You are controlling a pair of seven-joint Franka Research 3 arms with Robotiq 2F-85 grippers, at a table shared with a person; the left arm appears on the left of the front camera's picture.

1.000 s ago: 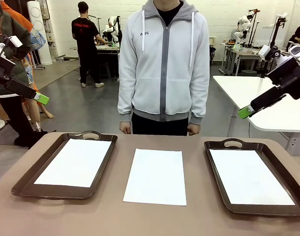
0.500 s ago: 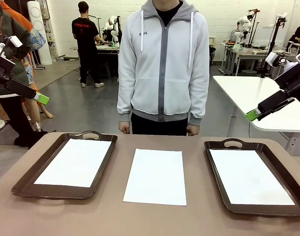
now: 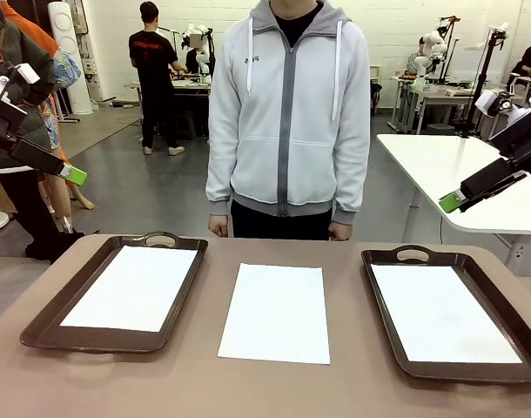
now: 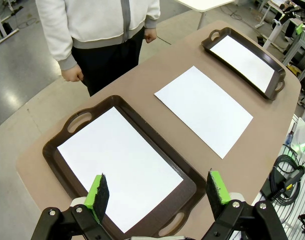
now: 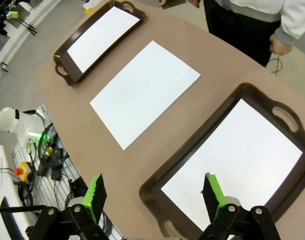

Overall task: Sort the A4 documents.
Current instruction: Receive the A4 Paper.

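Note:
Three white A4 sheets lie on the brown table. One sheet lies bare on the table's middle. Another sheet rests inside the left dark brown tray, and a third sheet rests inside the right tray. My left gripper hangs open high over the far left, well above its tray. My right gripper hangs open high at the right, above its tray. In the wrist views the left gripper and right gripper hold nothing between their green pads.
A person in a light grey hooded jacket stands at the table's far edge, both hands down by the edge. A white table stands behind at the right. Cables and equipment lie off the table's near side.
My right gripper has drawn back to the right and slightly down, away from the table's middle. The left gripper and all sheets have stayed put.

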